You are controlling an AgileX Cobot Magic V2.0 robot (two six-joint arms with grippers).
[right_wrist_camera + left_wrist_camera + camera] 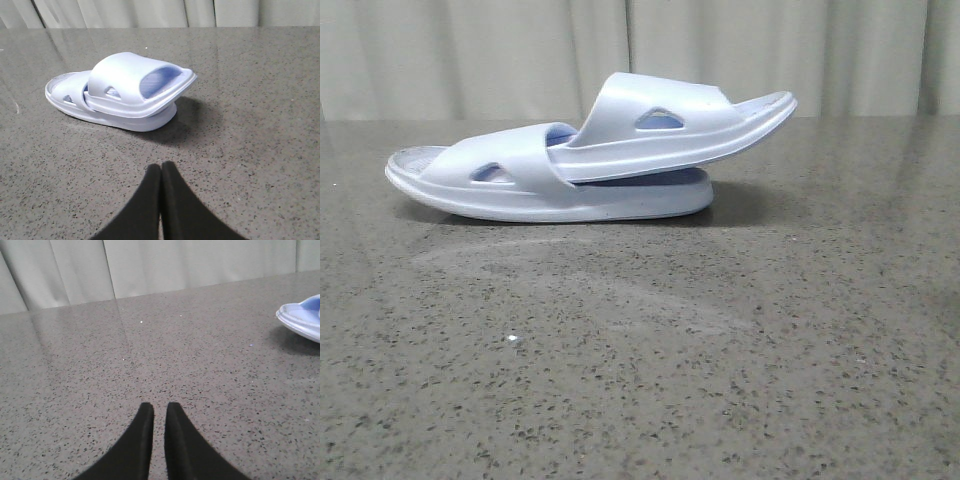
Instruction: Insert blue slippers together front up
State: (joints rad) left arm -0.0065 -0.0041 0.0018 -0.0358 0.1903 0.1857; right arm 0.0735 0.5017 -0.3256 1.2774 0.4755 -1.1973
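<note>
The two blue slippers lie nested at the back of the table. The lower slipper (510, 185) lies flat on its sole. The upper slipper (665, 125) has one end pushed under the lower one's strap, and its other end rises to the right. Both also show in the right wrist view, upper slipper (125, 75) and lower slipper (62, 95). My right gripper (161, 166) is shut and empty, above the table in front of them. My left gripper (159, 406) is empty, its fingers a narrow gap apart, and one slipper's end (300, 320) shows off to its side. Neither gripper shows in the front view.
The speckled grey stone tabletop (650, 360) stretches in front of the slippers. A pale curtain (470, 50) hangs behind the table's far edge.
</note>
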